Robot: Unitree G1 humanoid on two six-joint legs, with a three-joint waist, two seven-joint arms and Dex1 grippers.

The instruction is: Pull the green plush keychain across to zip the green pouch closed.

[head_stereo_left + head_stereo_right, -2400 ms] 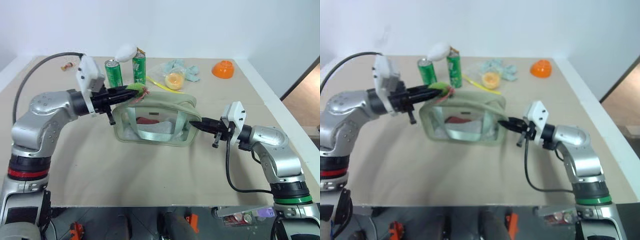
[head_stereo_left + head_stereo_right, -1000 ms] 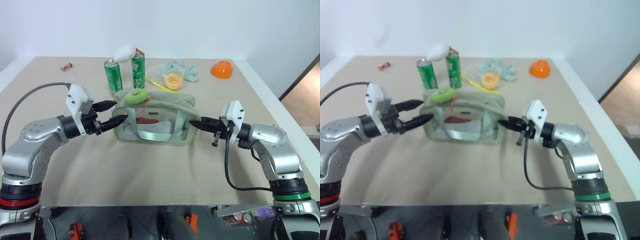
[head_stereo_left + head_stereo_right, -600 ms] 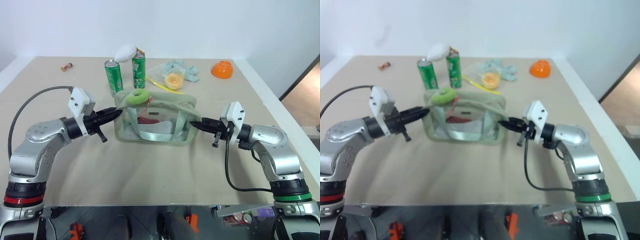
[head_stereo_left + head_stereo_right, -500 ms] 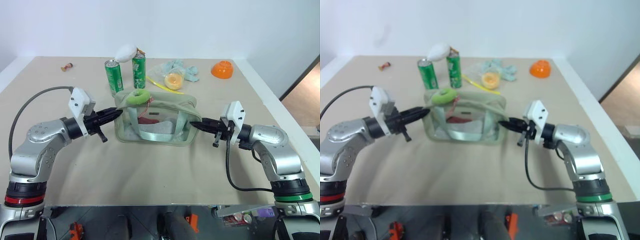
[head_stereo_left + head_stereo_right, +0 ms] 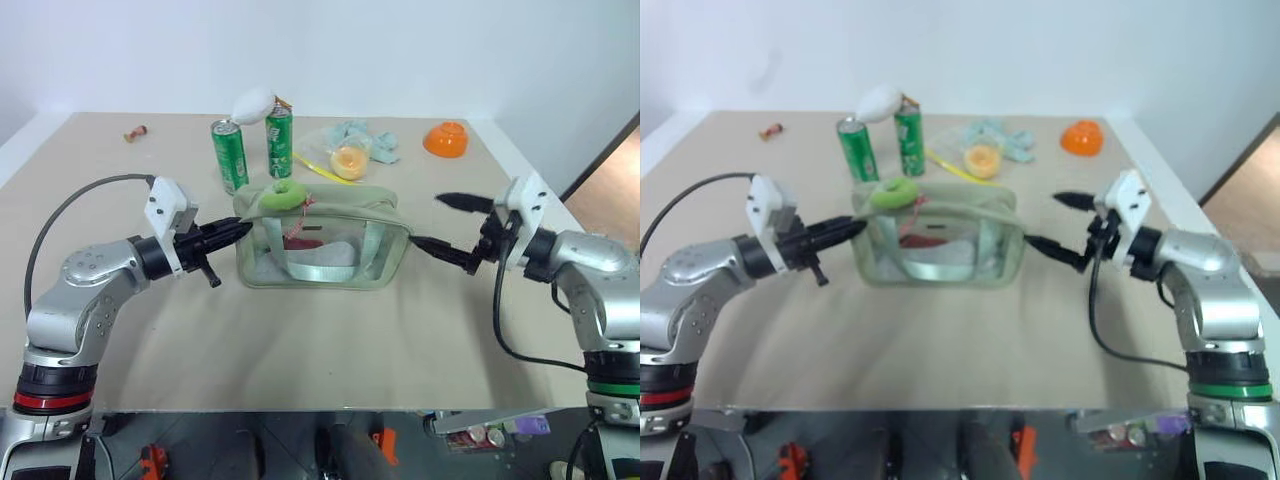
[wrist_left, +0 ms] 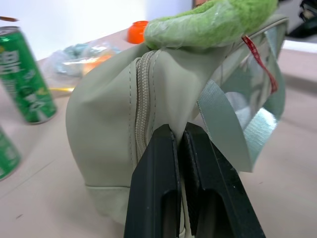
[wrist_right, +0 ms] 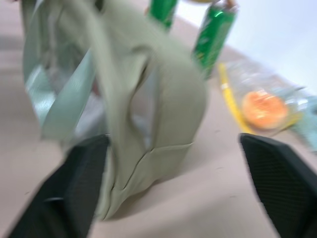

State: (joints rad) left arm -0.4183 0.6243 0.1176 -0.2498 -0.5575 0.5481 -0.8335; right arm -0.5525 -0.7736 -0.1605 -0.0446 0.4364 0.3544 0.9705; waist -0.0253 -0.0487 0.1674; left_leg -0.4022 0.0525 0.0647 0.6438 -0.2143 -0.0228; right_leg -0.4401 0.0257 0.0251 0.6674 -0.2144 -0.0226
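Note:
The green pouch stands mid-table, its zipper running along the top. The green plush keychain lies curled on the pouch's top near its left end, red cord hanging beside it. My left gripper is shut on the fabric of the pouch's left end, just beside the zipper; the keychain sits above its fingers. My right gripper is wide open just off the pouch's right end, holding nothing; the pouch sits between its spread fingers in the right wrist view.
Two green cans stand behind the pouch with a white object on them. A plastic bag with an orange item, a yellow-green stick and an orange bowl lie at the back right. The table's right edge is near my right arm.
My left gripper, open a second ago, has shut on the pouch's left end. My right gripper has opened, let go of the right end, and moved up and to the right.

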